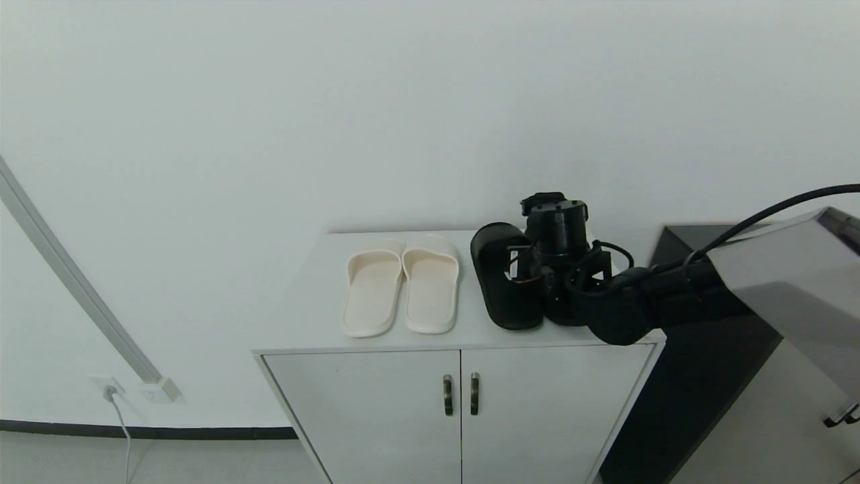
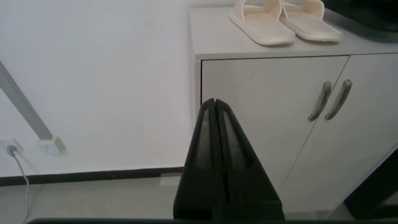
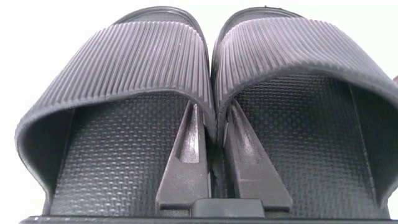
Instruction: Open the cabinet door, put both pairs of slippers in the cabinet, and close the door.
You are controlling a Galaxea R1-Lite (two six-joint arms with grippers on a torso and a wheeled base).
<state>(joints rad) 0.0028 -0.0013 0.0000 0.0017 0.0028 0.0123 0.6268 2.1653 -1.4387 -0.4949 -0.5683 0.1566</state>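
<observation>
Cabinet [image 1: 363, 410] closed, black slippers [image 1: 505, 279] atop

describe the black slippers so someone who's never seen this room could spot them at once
Find the white cabinet against the wall. On its top are two pairs of slippers; the black slippers sit toward the robot's right. They alone are dark, with ribbed straps pinched by the right gripper, unlike the cream pair beside them.

No text or number is readable on cabinet [image 1: 363, 417], cream slippers [image 1: 401, 286] or black slippers [image 1: 494, 296].
</observation>
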